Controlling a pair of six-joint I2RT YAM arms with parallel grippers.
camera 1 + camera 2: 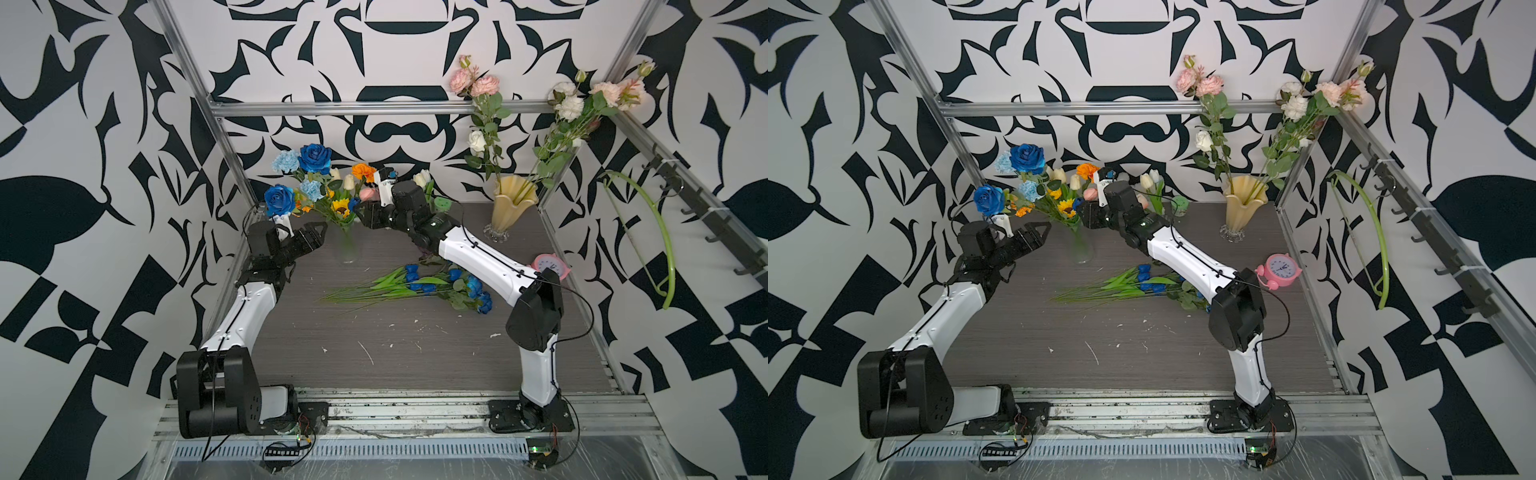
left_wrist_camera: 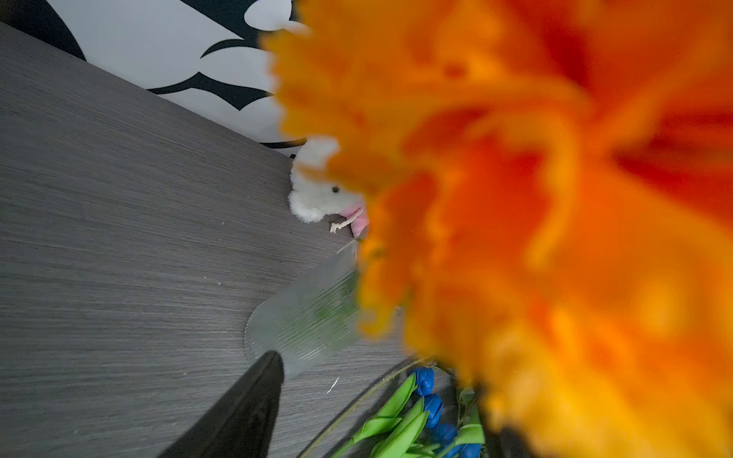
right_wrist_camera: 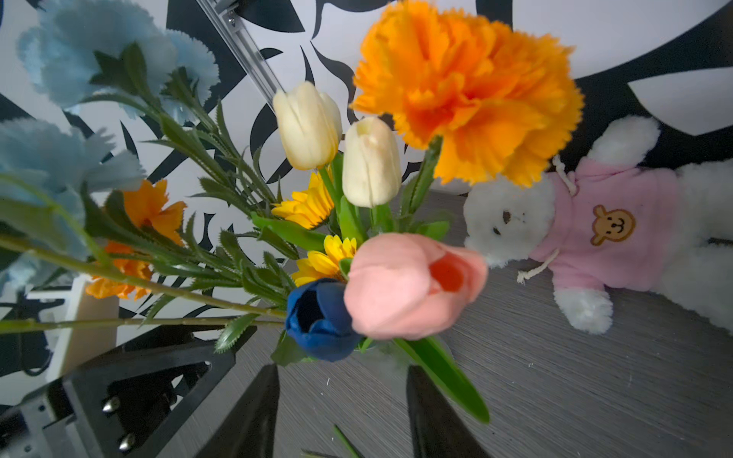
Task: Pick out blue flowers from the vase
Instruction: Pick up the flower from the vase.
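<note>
The clear glass vase (image 1: 348,249) stands at the back left and holds a mixed bunch. In it are deep-blue roses (image 1: 316,158), pale-blue carnations (image 1: 286,161) and a dark-blue tulip (image 3: 319,317). The tulip sits low beside a pink tulip (image 3: 412,285). More blue flowers (image 1: 436,284) lie on the table's middle under the right arm. My right gripper (image 3: 341,368) is open, empty, just short of the dark-blue tulip. My left gripper (image 1: 311,235) hangs open left of the vase, holding nothing. An orange bloom (image 2: 535,218) blurs most of the left wrist view and hides one finger.
A yellow vase (image 1: 511,208) with pink and white blooms stands back right. A pink alarm clock (image 1: 1281,268) sits near the right arm's elbow. A white plush bear in pink (image 3: 595,238) lies behind the glass vase. A green curved stem (image 1: 660,232) hangs on the right wall.
</note>
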